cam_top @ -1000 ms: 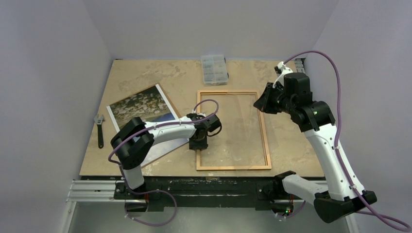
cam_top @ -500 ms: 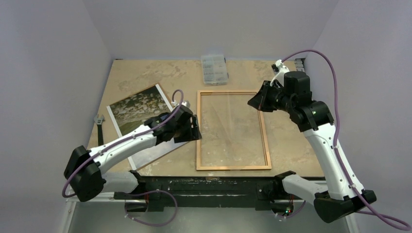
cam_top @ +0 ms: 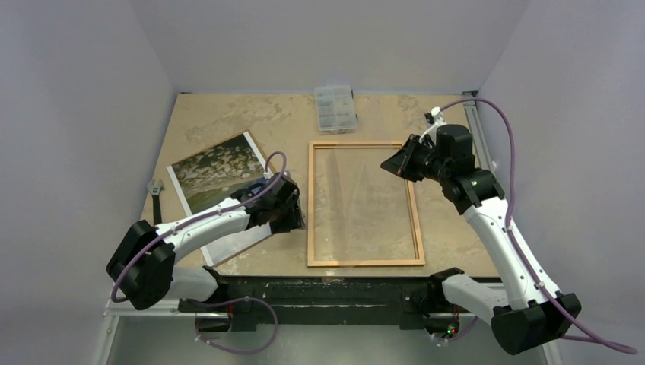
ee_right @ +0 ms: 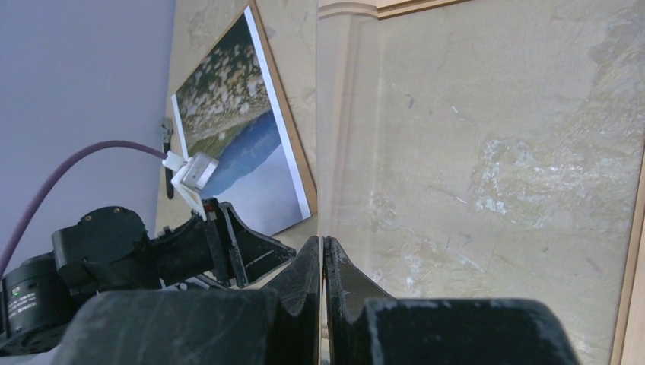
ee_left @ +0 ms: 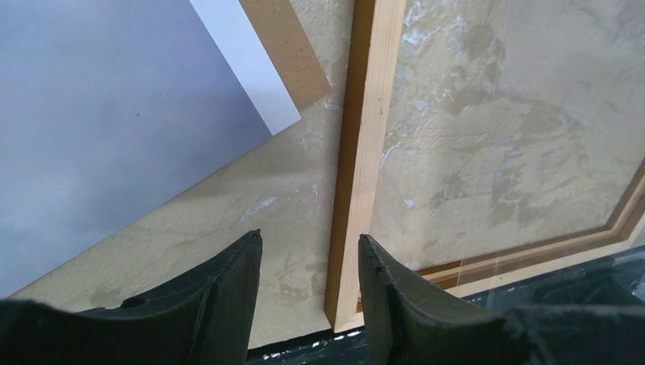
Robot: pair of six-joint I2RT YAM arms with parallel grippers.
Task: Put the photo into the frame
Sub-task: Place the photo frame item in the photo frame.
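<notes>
Frame flat, long axis near-to-far, left pincer open, right pincer closed on pane

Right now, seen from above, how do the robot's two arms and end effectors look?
The left arm and right arm have white link shells between bulky black joint housings. A purple cable loops along each. The left end effector and right end effector each have two matte black, tapered fingers. No markings are legible.

We are finding bare table lying free between the left gripper's jaws, frame rail passing under its right fingertip, photo spreading ahead-left, pane edge filling the right gripper's closed jaws.
</notes>
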